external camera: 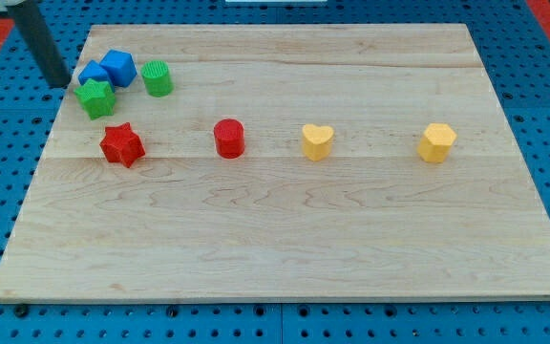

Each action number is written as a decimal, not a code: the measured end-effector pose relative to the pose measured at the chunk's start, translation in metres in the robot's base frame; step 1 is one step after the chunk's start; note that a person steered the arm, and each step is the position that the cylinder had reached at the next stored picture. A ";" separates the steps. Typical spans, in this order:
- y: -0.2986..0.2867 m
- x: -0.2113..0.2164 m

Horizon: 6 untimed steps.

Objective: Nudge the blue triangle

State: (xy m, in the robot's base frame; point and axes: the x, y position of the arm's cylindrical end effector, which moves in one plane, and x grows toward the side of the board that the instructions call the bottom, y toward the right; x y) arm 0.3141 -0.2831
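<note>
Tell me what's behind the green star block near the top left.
Behind the green star sits a blue triangle, its lower part covered, beside a blue cube. My tip is just left of the triangle.

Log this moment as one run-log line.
my tip: view's top left, just left of blue triangle | cluster: blue cube, green star, green cylinder | nudge: contact unclear
</note>
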 end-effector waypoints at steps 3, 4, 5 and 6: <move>0.021 0.000; 0.025 0.000; 0.027 -0.001; 0.027 -0.047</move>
